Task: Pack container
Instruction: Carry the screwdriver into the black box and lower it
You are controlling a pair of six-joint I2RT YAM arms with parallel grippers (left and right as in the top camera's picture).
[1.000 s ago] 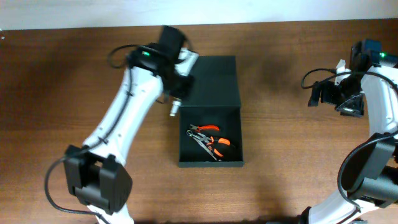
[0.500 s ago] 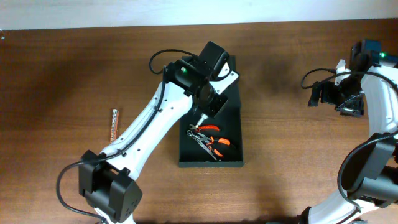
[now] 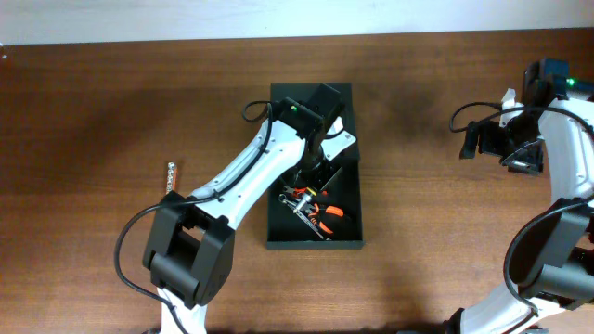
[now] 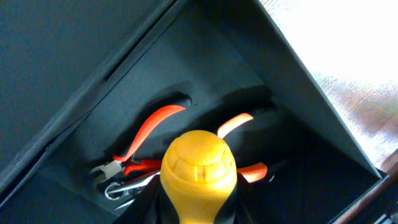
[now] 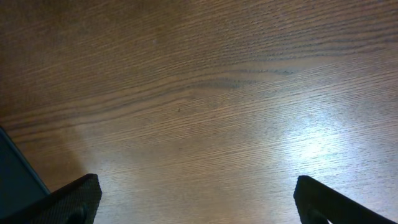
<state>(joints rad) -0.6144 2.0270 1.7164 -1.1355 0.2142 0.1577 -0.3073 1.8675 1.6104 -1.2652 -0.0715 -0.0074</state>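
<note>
The container (image 3: 316, 244) is a matte black box in the middle of the table, with its flap lid (image 3: 311, 97) open toward the back. Orange-handled pliers (image 3: 320, 210) lie inside it, also seen in the left wrist view (image 4: 149, 132). My left gripper (image 3: 314, 176) hangs over the inside of the box. In the left wrist view the gripper (image 4: 199, 208) is shut on a yellow tool handle (image 4: 199, 168), just above the pliers. My right gripper (image 3: 478, 141) is far to the right, open and empty over bare wood (image 5: 199, 199).
A thin metal rod (image 3: 171, 178) lies on the wooden table left of the box. A dark corner of the container (image 5: 12, 171) shows at the left edge of the right wrist view.
My left arm swung right from beside the box, carrying the yellow-handled tool over the lid and down over the pliers. This uncovered the rod. The right arm stayed still.
</note>
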